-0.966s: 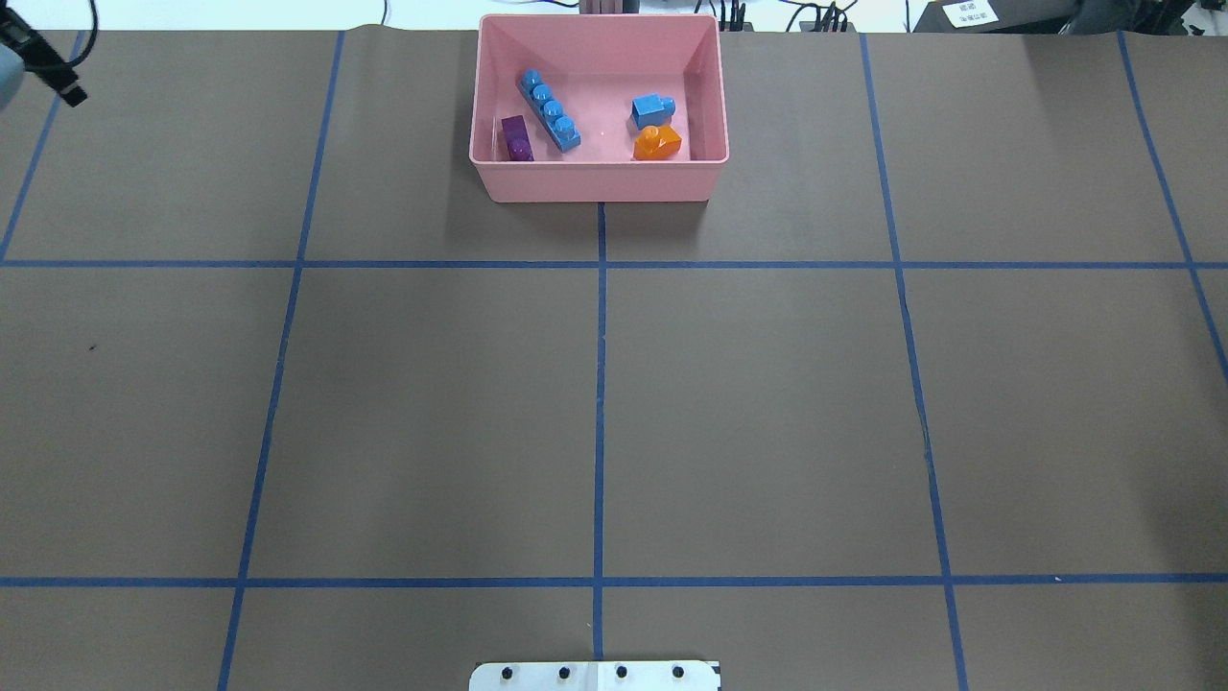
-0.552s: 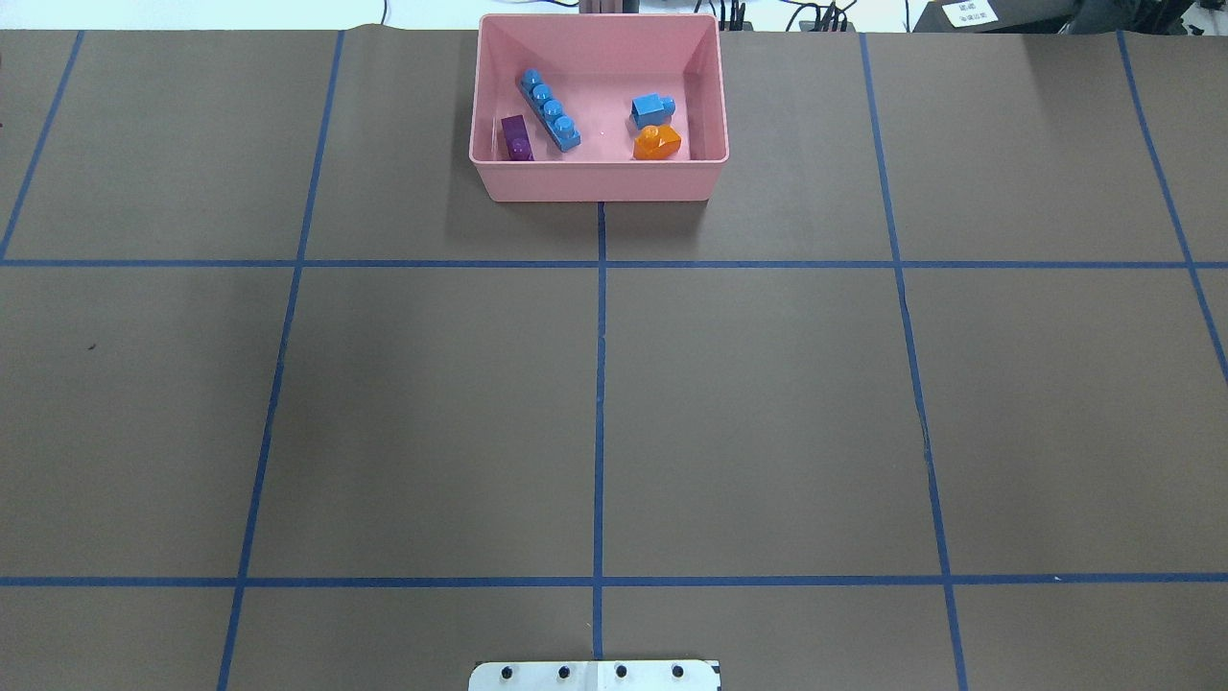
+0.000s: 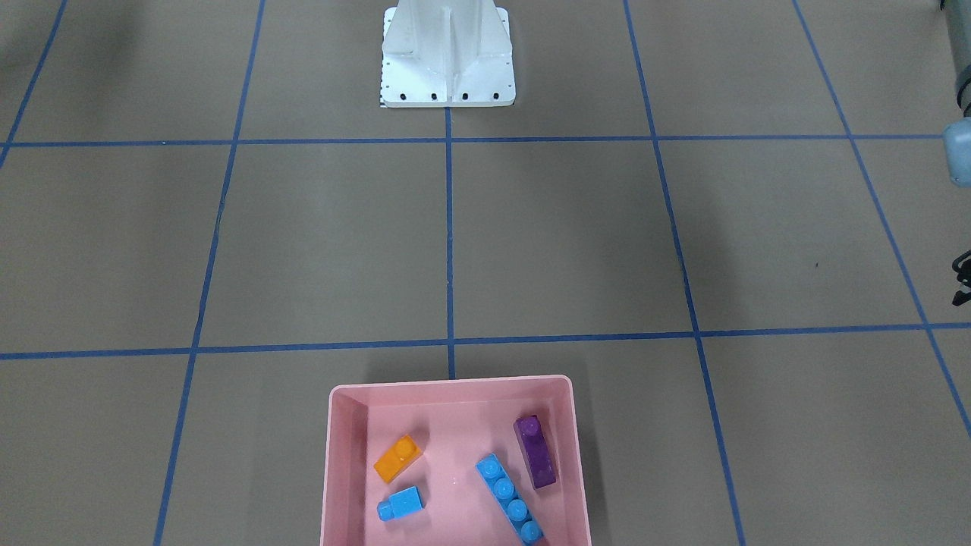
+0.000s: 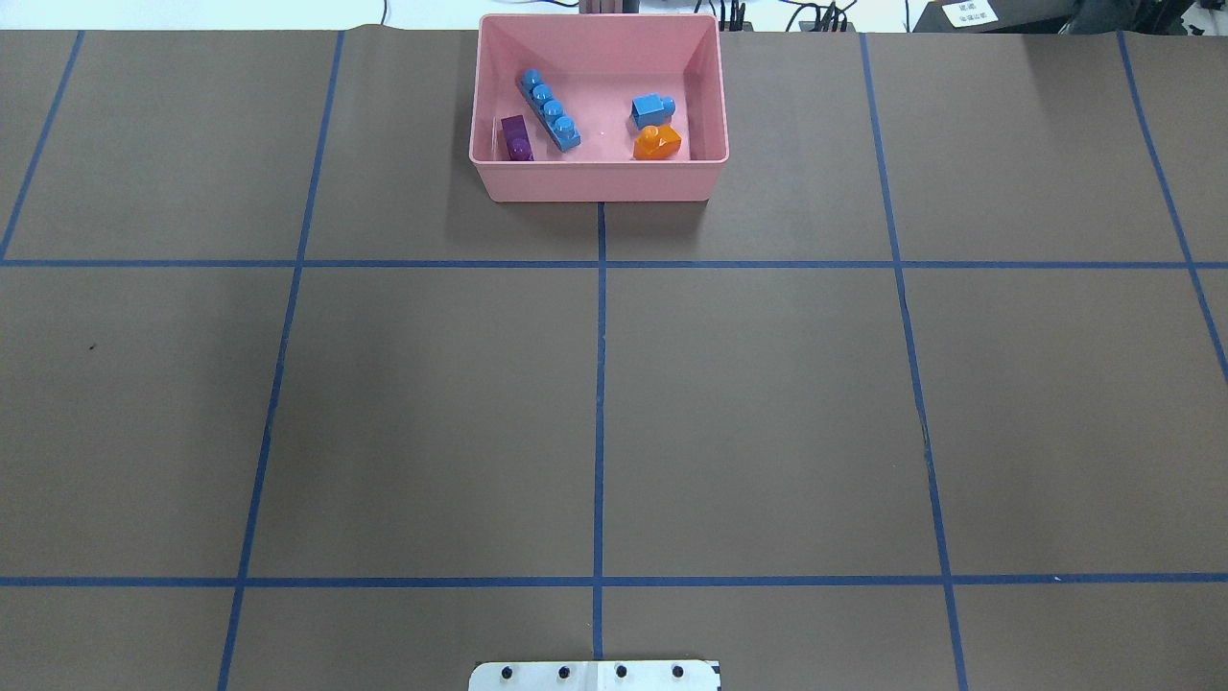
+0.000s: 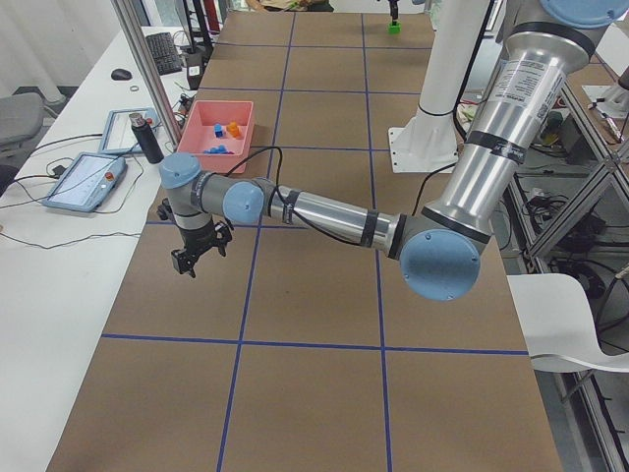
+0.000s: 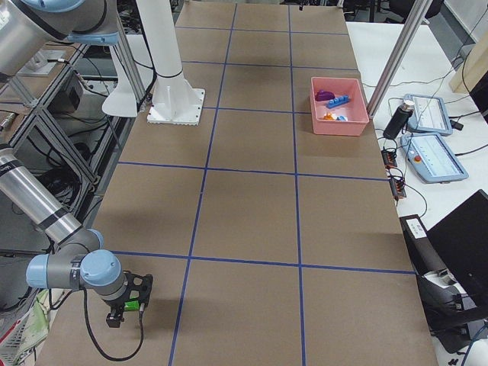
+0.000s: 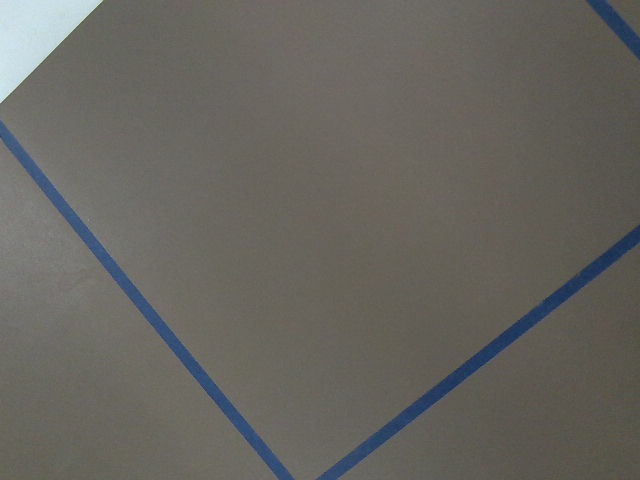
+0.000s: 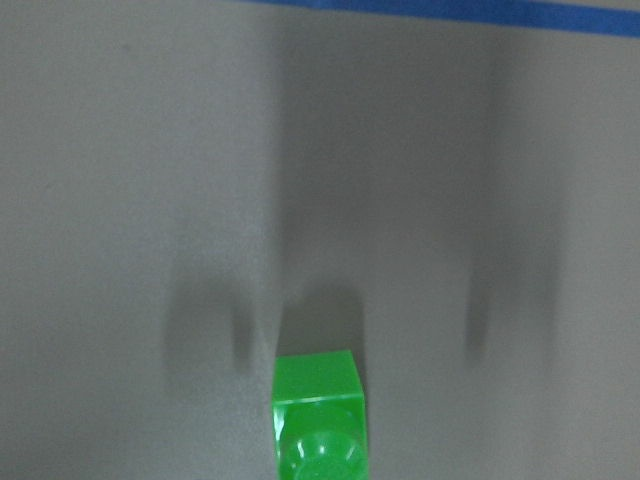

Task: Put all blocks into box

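The pink box (image 4: 600, 182) stands at the far middle of the table and also shows in the front view (image 3: 345, 470). In it lie the purple block (image 4: 516, 137), the long blue block (image 4: 550, 108), the small blue cube (image 4: 652, 109) and the orange block (image 4: 657, 143). The green block (image 8: 318, 415) lies on the table far out on my right, right at my right gripper (image 6: 126, 309). No fingers show in the right wrist view, but that gripper is open. My left gripper (image 5: 192, 258) hangs over bare table far to the left, and it is open.
The white metal base (image 4: 595, 675) sits at the near middle edge. Blue tape lines divide the brown table. Tablets (image 6: 431, 156) and cables lie on the white bench behind the box. A metal post (image 6: 396, 53) stands near the box.
My left gripper showed at the overhead view's top left corner a second ago. It has since moved out of that view to the left. The box and blocks have not moved.
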Tool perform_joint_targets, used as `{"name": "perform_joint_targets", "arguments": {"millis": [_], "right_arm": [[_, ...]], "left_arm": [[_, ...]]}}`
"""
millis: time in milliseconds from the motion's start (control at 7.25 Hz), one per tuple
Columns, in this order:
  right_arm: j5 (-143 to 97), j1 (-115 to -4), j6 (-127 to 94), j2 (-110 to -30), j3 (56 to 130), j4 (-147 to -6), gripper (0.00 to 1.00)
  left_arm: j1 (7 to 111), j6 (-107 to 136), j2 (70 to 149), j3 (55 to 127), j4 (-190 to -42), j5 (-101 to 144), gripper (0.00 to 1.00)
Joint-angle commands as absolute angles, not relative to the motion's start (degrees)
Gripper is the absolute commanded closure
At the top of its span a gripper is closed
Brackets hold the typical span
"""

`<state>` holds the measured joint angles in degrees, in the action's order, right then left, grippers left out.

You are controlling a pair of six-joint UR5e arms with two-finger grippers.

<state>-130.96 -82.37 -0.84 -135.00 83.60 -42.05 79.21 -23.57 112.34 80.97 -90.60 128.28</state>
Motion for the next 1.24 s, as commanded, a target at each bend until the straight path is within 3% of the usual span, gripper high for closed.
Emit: {"name": "perform_joint_targets", "arguments": {"millis": [0,138,276,690,966,1103], "right_arm": [[-133.6,-82.3,-0.1,-134.7,81.4,-41.8,0.0],[-133.6,-82.3,0.1,-134.3,81.0,-41.8,0.02],[-133.6,-82.3,1.1,-134.1,80.7,-41.8,0.1],[-133.8,-82.3,1.1,-132.8,79.0,-41.9,0.71],[-133.8,-82.3,1.1,-131.8,78.8,-41.9,0.97],[-133.6,-82.3,1.6,-131.1,78.7,-41.9,1.0]], "left_arm": [[79.2,-23.6,112.2,81.2,-90.6,128.3,0.0],[79.1,-23.6,112.2,81.2,-90.6,128.3,0.0],[79.1,-23.6,112.2,81.1,-90.5,128.4,0.0],[79.0,-23.5,112.3,81.1,-90.4,128.4,0.0],[78.8,-21.6,112.6,81.2,-90.5,128.4,0.0],[78.8,-20.8,112.7,81.2,-90.5,128.5,0.0]]}}
